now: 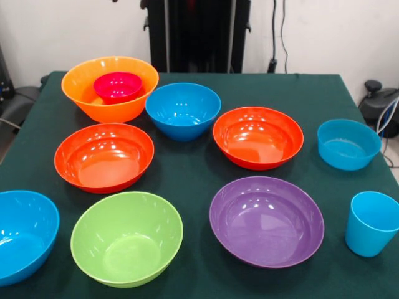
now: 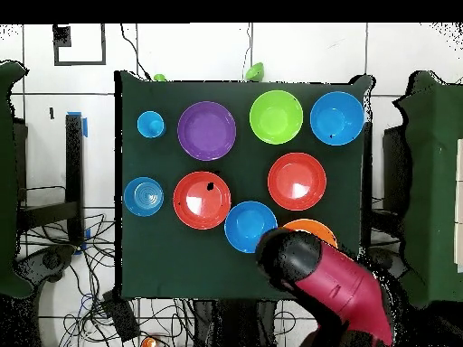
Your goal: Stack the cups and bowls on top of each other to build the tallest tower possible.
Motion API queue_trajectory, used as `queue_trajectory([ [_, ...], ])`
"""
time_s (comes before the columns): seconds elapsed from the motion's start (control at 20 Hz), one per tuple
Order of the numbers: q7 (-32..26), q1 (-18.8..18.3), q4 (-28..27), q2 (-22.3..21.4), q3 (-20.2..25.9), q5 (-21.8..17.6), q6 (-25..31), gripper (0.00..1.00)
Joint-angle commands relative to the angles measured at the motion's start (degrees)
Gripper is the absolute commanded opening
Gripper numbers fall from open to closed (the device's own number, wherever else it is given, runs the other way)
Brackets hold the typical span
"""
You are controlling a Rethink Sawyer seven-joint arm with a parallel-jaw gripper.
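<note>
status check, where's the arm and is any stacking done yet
Gripper barely visible; arm over yellow-orange bowl. Magenta bowl nested inside it. Tumbler and other bowls apart, unstacked.

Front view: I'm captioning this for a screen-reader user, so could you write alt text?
Nine plastic bowls and a light-blue tumbler lie spread over a green table, nothing stacked except a small magenta bowl sitting inside the large yellow-orange bowl at the back left. The robot's gripper is just visible at the top edge of this view.
</note>
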Motion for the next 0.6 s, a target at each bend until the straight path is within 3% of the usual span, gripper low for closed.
queue_trajectory([
  [0.05,-3.66,-10.06,10.07,-5.11,22.93,13.72,-9.91,1.00],
  [0.1,-5.19,-12.59,12.67,-5.91,26.60,16.04,-14.88,1.00],
  [0.15,-4.89,-13.40,13.15,-5.99,27.75,16.34,-16.00,1.00],
  [0.35,-2.38,-15.10,13.60,-6.12,31.15,16.13,-16.59,1.00],
  [0.45,1.15,-14.37,13.13,-5.36,31.76,15.18,-17.96,1.00],
  [0.6,8.22,-10.01,8.14,-1.71,29.04,12.28,-18.93,1.00],
])
